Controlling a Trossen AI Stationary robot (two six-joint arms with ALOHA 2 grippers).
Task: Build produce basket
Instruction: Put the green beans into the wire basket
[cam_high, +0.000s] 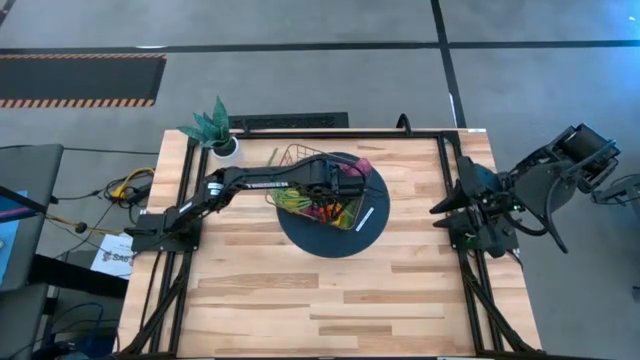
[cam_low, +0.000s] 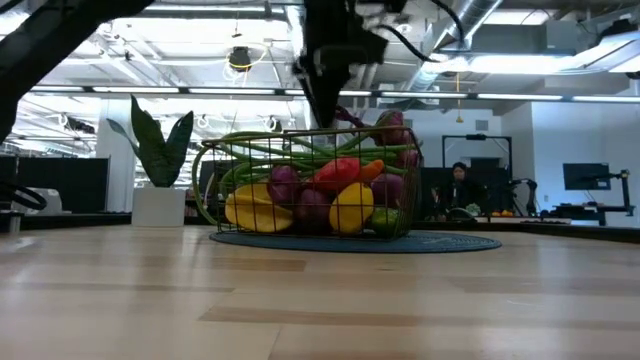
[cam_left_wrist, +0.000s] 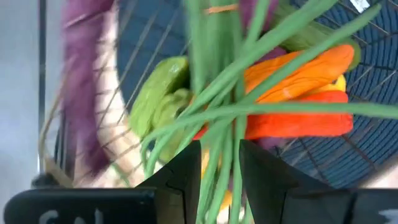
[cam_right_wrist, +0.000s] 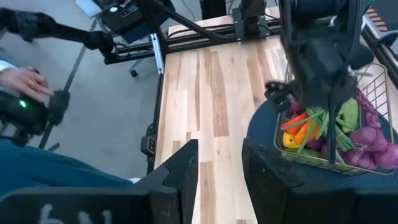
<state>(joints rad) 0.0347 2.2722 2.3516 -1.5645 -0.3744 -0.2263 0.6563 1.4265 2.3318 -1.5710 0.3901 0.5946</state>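
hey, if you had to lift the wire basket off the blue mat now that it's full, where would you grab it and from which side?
Grip the wire basket by its top rim wire at a corner clear of the green beans, coming straight down from above. The rim is thin enough to pinch, and the heaped produce blocks the middle. The left hand hovers over it.

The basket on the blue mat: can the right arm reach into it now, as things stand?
Probably not yet. The right gripper waits open at the table's right edge, and the left gripper hangs directly over the basket, its fingers above the green beans, blocking the opening.
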